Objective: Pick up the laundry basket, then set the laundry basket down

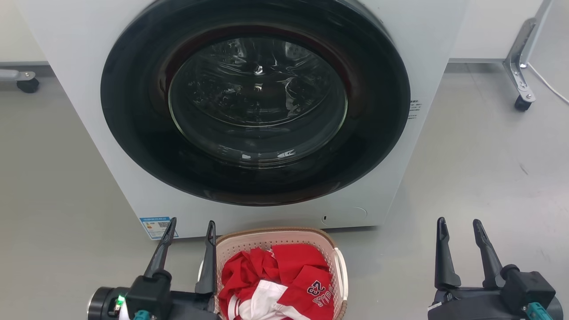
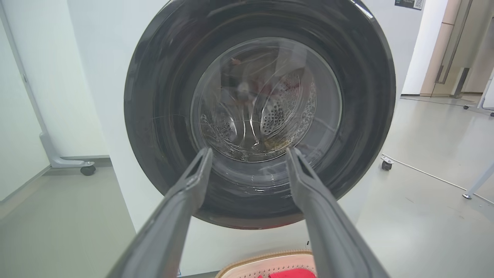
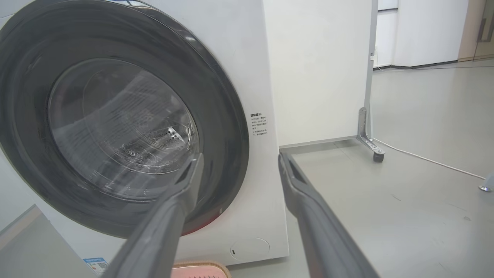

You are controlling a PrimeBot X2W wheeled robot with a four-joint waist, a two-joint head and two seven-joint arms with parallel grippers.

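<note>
The laundry basket (image 1: 266, 240), holding red clothing (image 1: 289, 262), sits on the floor (image 1: 466, 178) at bottom centre before the washing machine (image 1: 71, 89); left gripper (image 1: 192, 222) and right gripper (image 1: 458, 221) flank it, jaws apart, holding nothing.

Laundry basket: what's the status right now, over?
Left gripper, right gripper open, empty. Laundry basket on floor, holding red clothes, not gripped. Washing machine close behind it.
</note>
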